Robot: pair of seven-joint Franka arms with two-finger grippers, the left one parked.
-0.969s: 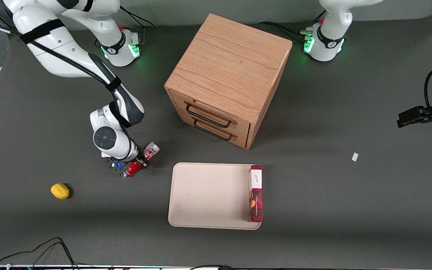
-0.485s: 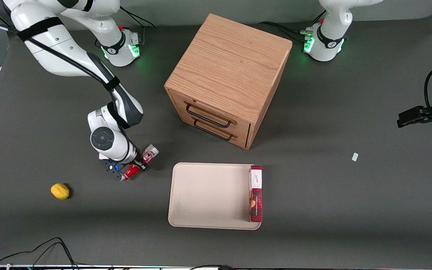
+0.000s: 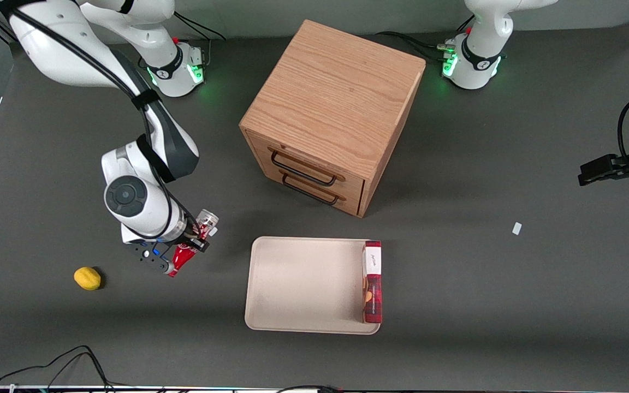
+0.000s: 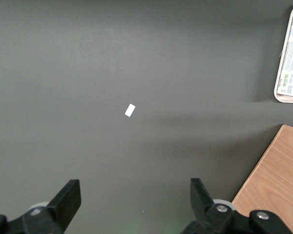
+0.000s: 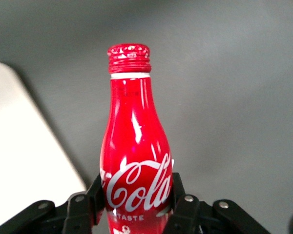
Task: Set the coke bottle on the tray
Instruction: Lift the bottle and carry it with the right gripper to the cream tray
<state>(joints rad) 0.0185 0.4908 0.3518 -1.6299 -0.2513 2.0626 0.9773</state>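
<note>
My right gripper (image 3: pixel 190 244) is shut on the coke bottle (image 3: pixel 183 254), a slim red bottle with white script. It holds the bottle lifted above the table and tilted, its red neck nearer the front camera and its clear silvery base (image 3: pixel 207 219) farther from it. In the right wrist view both fingers (image 5: pixel 98 187) press the bottle (image 5: pixel 134 161) at the logo. The beige tray (image 3: pixel 303 284) lies flat on the table beside the gripper, toward the parked arm's end, apart from the bottle. A corner of the tray (image 5: pixel 19 161) shows in the right wrist view.
A flat red snack box (image 3: pixel 372 281) lies along the tray's edge toward the parked arm's end. A wooden two-drawer cabinet (image 3: pixel 332 112) stands farther from the front camera than the tray. A yellow lemon (image 3: pixel 87 278) lies toward the working arm's end. A small white scrap (image 3: pixel 517 228) lies toward the parked arm's end.
My right gripper has risen with the coke bottle and drifted away from the tray, toward the working arm's end. The tray, box and lemon have not moved.
</note>
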